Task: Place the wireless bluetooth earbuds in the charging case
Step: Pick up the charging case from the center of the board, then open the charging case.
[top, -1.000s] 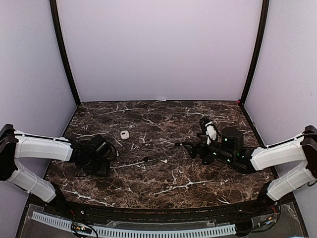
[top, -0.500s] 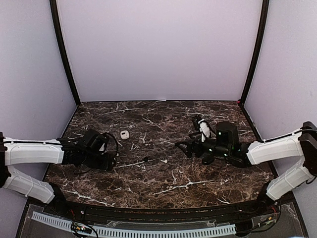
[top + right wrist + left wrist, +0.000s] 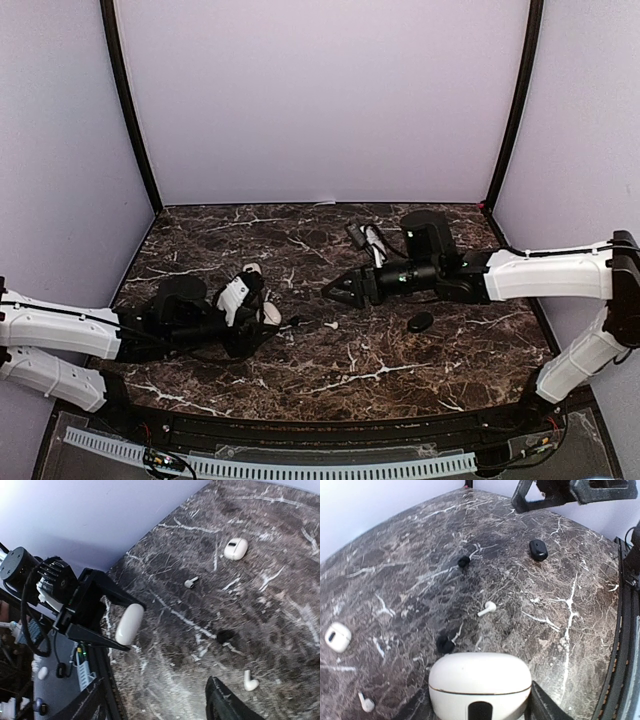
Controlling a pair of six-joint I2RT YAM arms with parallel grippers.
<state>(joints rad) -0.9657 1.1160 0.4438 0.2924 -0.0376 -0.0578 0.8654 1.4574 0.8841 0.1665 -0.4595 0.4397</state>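
The earbuds are lying loose on the dark marble table, all of them tiny things, only the white ones stemmed. A white earbud is resting near the middle, between the two grippers, and it is standing out plainly against the stone. A black earbud is sitting just to its left and is hard to pick out on the dark surface. From the left wrist I am seeing a second black earbud farther out toward the right arm. A second white earbud is lying close beside the left gripper, on its far-wall side. All four are lying on bare stone, apart from every case.

The left gripper is clamping a white case between its fingers. The case is a smooth pebble shape with its lid closed and its seam running level. The right gripper is hanging low over the table just beyond the white earbud, its fingers standing apart with nothing between them.

Another white case is lying closed farther back, past the left gripper and near the second white earbud. A black case is lying closed just in front of the right arm, well to the right of the white earbud.
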